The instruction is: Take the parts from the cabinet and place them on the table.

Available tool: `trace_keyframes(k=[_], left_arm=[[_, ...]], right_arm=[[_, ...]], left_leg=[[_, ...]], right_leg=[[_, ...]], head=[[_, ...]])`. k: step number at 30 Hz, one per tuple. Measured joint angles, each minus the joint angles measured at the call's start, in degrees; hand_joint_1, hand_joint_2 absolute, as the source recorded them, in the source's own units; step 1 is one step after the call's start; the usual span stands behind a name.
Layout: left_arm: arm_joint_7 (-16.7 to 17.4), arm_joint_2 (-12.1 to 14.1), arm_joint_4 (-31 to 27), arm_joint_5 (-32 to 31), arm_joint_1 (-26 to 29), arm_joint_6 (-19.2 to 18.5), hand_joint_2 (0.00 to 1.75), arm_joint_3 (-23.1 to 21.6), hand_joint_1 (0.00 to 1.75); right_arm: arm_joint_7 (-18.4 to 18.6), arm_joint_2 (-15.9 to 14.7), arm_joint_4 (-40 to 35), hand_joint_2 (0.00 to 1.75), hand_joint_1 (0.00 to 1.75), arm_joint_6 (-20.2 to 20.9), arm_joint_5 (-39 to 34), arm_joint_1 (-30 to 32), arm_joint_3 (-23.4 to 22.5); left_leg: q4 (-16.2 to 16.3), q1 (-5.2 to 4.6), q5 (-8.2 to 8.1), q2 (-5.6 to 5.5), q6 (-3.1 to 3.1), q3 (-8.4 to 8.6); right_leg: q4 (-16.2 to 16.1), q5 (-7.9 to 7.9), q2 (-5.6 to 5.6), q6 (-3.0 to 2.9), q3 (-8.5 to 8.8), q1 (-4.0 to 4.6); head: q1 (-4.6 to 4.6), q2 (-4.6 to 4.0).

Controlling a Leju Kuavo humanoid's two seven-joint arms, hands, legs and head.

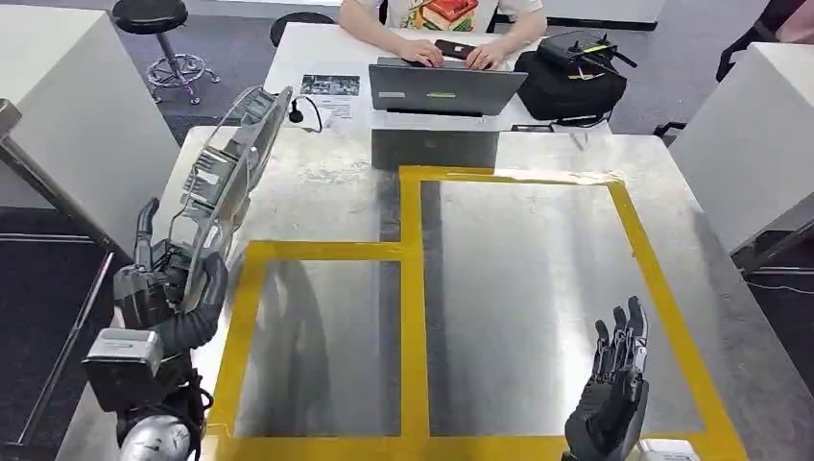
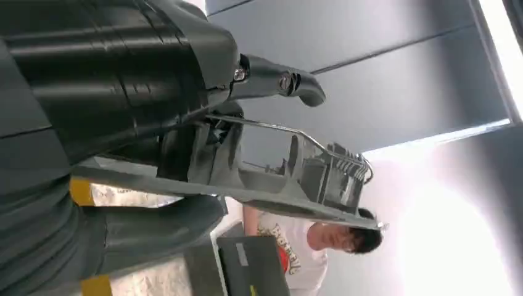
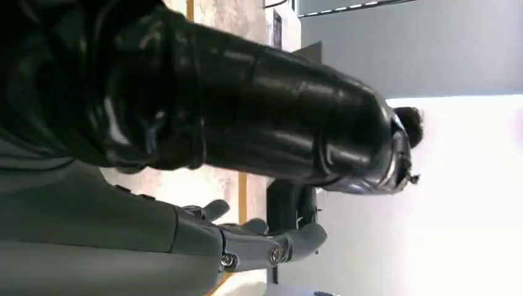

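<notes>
My left hand (image 1: 158,288) grips the near end of a long silver metal part (image 1: 230,173) with clips and a wire frame. The part slants up and away over the left edge of the steel table (image 1: 518,288). In the left wrist view the same part (image 2: 290,179) runs out from my fingers (image 2: 185,154) toward a person at the far side. My right hand (image 1: 614,384) hovers over the near right of the table, fingers apart and pointing up, holding nothing. The right wrist view has that hand (image 3: 259,240) with its fingers spread.
Yellow tape (image 1: 411,288) marks rectangles on the table. Beyond it a person (image 1: 451,19) sits at a white desk with a laptop (image 1: 446,88) and a black bag (image 1: 566,82). White cabinets (image 1: 58,115) flank both sides; a stool (image 1: 158,29) stands far left.
</notes>
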Motion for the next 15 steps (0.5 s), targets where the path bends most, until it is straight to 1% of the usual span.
trace_keyframes(k=[1, 2, 3, 4, 5, 6, 7, 8, 9, 10, 11, 12, 13, 14, 15], left_arm=[[0.2, -0.1, 0.0, -0.9, 0.0, 0.1, 1.75, 0.0, 1.69], [0.4, 0.0, 0.1, -1.6, 0.1, 0.3, 1.75, 0.0, 1.68], [0.6, 0.0, 0.0, -2.1, -0.1, 0.5, 1.75, -0.1, 1.62], [0.7, -0.1, 0.0, -2.3, -0.2, 0.5, 1.75, -0.1, 1.62], [0.8, 0.0, 0.0, -2.3, -0.2, 0.5, 1.75, -0.1, 1.66], [0.9, 0.0, 0.0, -2.3, -0.2, 0.5, 1.75, -0.1, 1.68], [0.9, 0.0, 0.0, -2.1, -0.1, 0.5, 1.75, -0.1, 1.64], [1.0, 0.0, 0.1, -1.8, -0.1, 0.5, 1.75, -0.1, 1.69], [1.0, 0.0, 0.1, -1.7, 0.0, 0.5, 1.75, -0.2, 1.66], [1.0, 0.0, 0.1, -1.6, -0.1, 0.4, 1.75, -0.1, 1.69], [1.0, 0.0, 0.1, -1.5, -0.2, 0.4, 1.75, -0.2, 1.69], [1.0, 0.0, 0.1, -1.5, -0.3, 0.3, 1.75, -0.2, 1.71], [1.0, 0.0, 0.0, -1.6, -0.2, 0.2, 1.75, -0.2, 1.71], [1.3, -0.1, 0.0, -2.0, -0.5, -0.1, 1.75, -0.2, 1.69], [2.2, 0.0, 0.0, -2.6, -0.5, -0.4, 1.75, -0.2, 1.75]], right_arm=[[0.0, 0.0, -0.1, 0.0, 0.0, 0.0, 0.0, 0.0, 0.0], [0.0, 0.1, -0.2, 0.0, 0.0, 0.0, 0.0, 0.1, -0.1], [-0.1, 0.1, -0.2, 0.0, 0.0, 0.0, 0.0, 0.1, -0.1], [-0.1, 0.2, -0.2, 0.0, 0.0, 0.0, -0.1, 0.0, -0.2], [-0.1, 0.2, -0.2, 0.0, 0.0, 0.0, -0.2, 0.2, -0.2], [-0.2, 0.2, -0.2, 0.0, 0.0, 0.0, -0.2, 0.3, -0.2], [-0.2, 0.2, -0.1, 0.0, 0.0, 0.0, -0.3, 0.4, -0.2], [-0.2, 0.2, -0.1, 0.0, 0.0, 0.0, -0.3, 0.4, -0.2], [-0.2, 0.2, -0.1, 0.0, 0.0, 0.0, -0.3, 0.4, -0.2], [-0.2, 0.2, -0.1, 0.0, 0.0, 0.0, -0.4, 0.4, -0.2], [-0.2, 0.2, -0.1, 0.0, 0.0, 0.0, -0.4, 0.4, -0.2], [-0.3, 0.2, -0.1, 0.0, 0.0, 0.0, -0.4, 0.5, -0.3], [-0.3, 0.2, -0.1, 0.0, 0.0, 0.0, -0.4, 0.5, -0.3], [-0.5, 0.2, -0.2, 0.0, 0.0, 0.0, -0.4, 0.6, -0.3], [-0.5, 0.2, -0.2, 0.0, 0.0, 0.0, -0.7, 0.7, -0.4]], left_leg=[[-0.8, -0.33, 0.33, 0.03, -0.42, 0.57], [0.2, -0.37, -0.55, 0.13, -0.2, -0.14], [2.7, -0.53, -2.49, -0.12, -0.48, -1.34], [6.8, -0.49, -4.73, -0.26, -0.78, -3.19], [10.9, -0.32, -6.39, -0.28, -1.0, -5.03], [14.3, -0.14, -7.33, -0.27, -1.29, -6.64], [15.5, 0.05, -7.0, -0.26, -1.52, -7.33], [14.0, 0.31, -5.34, -0.24, -1.84, -6.69], [10.4, 0.65, -3.04, -0.18, -2.18, -4.85], [5.3, 1.07, -0.86, -0.06, -2.64, -2.18], [1.1, 1.52, -0.73, 0.15, -3.27, -0.11], [2.2, 0.98, -0.89, -0.58, -2.92, 0.97], [3.1, 1.2, -0.49, -0.94, -2.37, -0.48], [2.3, 1.24, -2.11, -1.0, -1.71, 0.12], [2.6, 1.11, -2.02, -1.03, -1.2, -0.17]], right_leg=[[-1.7, 0.69, -0.02, -0.45, 1.01, -0.09], [-3.8, 1.7, -0.37, -0.08, 2.51, -0.94], [-4.5, 2.2, -0.19, -0.29, 2.79, -1.1], [-4.5, 2.55, -0.26, -0.4, 2.58, -1.25], [-4.4, 2.62, -0.27, -0.26, 2.35, -1.3], [-4.2, 2.58, -0.26, -0.19, 2.12, -1.33], [-3.9, 2.54, -0.23, -0.11, 1.86, -1.44], [-3.4, 2.35, -0.16, 0.2, 1.53, -1.7], [-2.7, 2.09, -0.07, 0.64, 1.18, -2.0], [-1.8, 1.71, -0.02, 1.21, 0.75, -2.35], [-0.7, 1.22, -0.02, 1.91, 0.24, -2.4], [0.1, 0.78, 0.19, 2.49, -1.42, -2.26], [1.0, 0.32, 0.27, 2.83, -1.69, -2.08], [1.8, 0.06, 0.27, 3.15, -2.01, -2.05], [1.6, 0.09, 0.33, 3.29, -2.12, -2.15]], head=[[0.17, 0.0], [0.24, 0.0], [-0.34, 0.0], [-0.72, 0.0], [-1.23, 0.0], [-1.53, 0.0], [-1.68, 0.0], [-1.88, 0.0], [-2.14, 0.0], [-2.32, 0.0], [-2.58, 0.0], [-3.24, 0.0], [-3.28, 0.0], [-3.15, 0.0], [-2.34, 0.0]])
